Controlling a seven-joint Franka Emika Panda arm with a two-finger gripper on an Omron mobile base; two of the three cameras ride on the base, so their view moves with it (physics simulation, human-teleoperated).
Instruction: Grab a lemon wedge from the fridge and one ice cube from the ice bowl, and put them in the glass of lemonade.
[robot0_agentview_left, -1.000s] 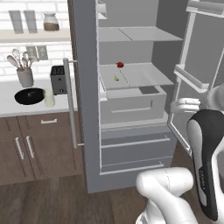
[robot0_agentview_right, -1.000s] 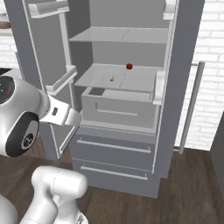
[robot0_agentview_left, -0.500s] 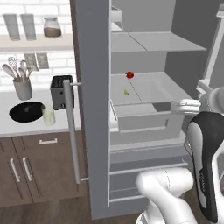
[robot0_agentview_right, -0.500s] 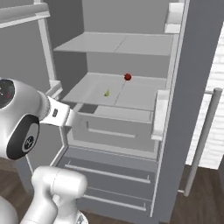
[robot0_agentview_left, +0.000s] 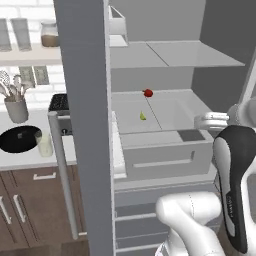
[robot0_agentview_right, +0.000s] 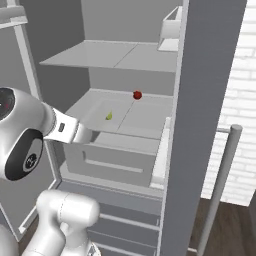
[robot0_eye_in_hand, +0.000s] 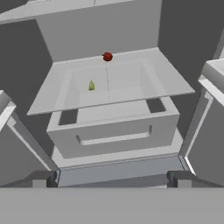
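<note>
The fridge (robot0_agentview_left: 85, 125) stands wide open, its grey door edge cutting down the middle of the left base view; inside, a pale glass shelf with the lemon wedge (robot0_agentview_left: 143, 116) lying on it, tiny and yellow-green, left of the shelf's centre seam; behind it, near the back wall, a small red fruit (robot0_agentview_left: 148, 93), well apart from the wedge. From the right base view the wedge (robot0_agentview_right: 109, 116) sits on the same shelf above the crisper drawer (robot0_agentview_right: 112, 162). In the hand view the fingers (robot0_eye_in_hand: 112, 177) are spread wide apart, gripping nothing, dark tips low at either side, aimed at the drawer front; the wedge (robot0_eye_in_hand: 91, 85) lies ahead on the shelf, upright on its flat side as far as I can tell. Over on the surface (robot0_agentview_left: 25, 157) left of the fridge: the ice bowl (robot0_agentview_left: 19, 138), black and shallow; the glass of lemonade (robot0_agentview_left: 45, 145) just beside it on its right; a grey utensil cup (robot0_agentview_left: 16, 109) behind; the toaster (robot0_agentview_left: 59, 103) against the door edge.
</note>
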